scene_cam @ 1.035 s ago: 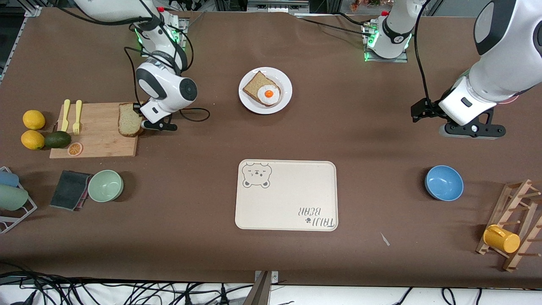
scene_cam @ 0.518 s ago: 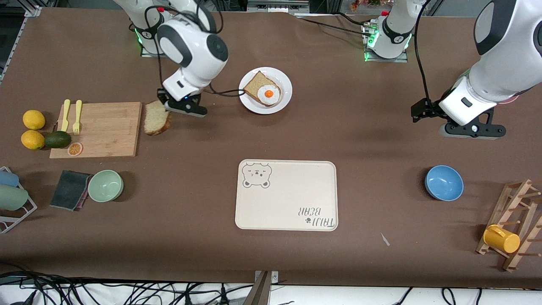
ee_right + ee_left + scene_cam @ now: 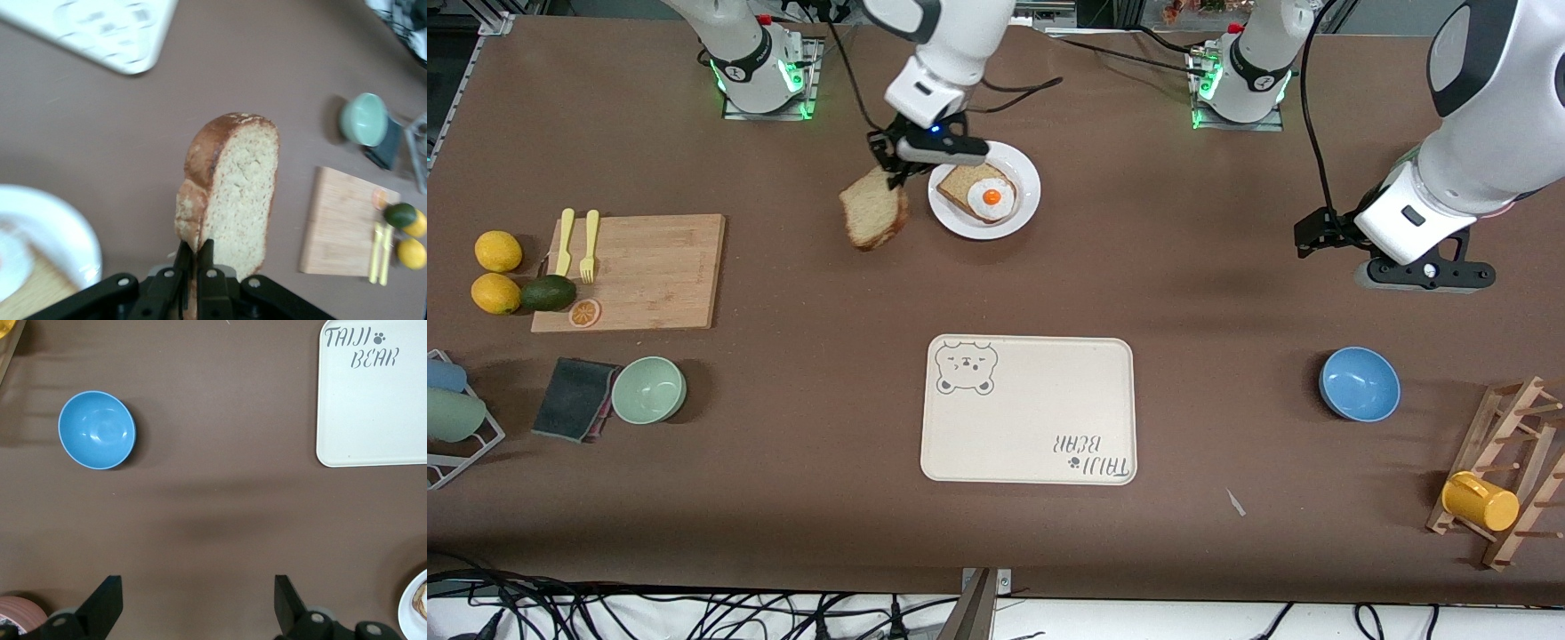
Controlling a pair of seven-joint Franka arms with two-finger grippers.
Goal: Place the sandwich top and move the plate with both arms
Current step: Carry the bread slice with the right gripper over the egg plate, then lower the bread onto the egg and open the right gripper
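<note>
**Front view: bread slice held aloft beside plate**

Right gripper (image 3: pixel 891 171): in the air over the table beside the plate (image 3: pixel 1024 212), at the plate's edge toward the right arm's end. Jaws pinched the sandwich top (image 3: pixel 873 216) by its upper edge.

Sandwich top: hung edgewise from the jaws, clear of the table, tilted, rounded crust end pointing away from the gripper in the right wrist view (image 3: pixel 230 193).

Plate: rested on the table between the two arm bases, carrying a darker slice (image 3: pixel 959 185) with a fried egg (image 3: pixel 991 198) on top.

Left gripper (image 3: pixel 1423 274): waited above bare table toward the left arm's end, over a spot farther from the camera than the blue bowl (image 3: pixel 1359 383). Jaws spread wide, holding nothing.

Tray (image 3: pixel 1028 410): nearer the camera than the plate.

Cutting board (image 3: pixel 636 271): toward the right arm's end.
</note>
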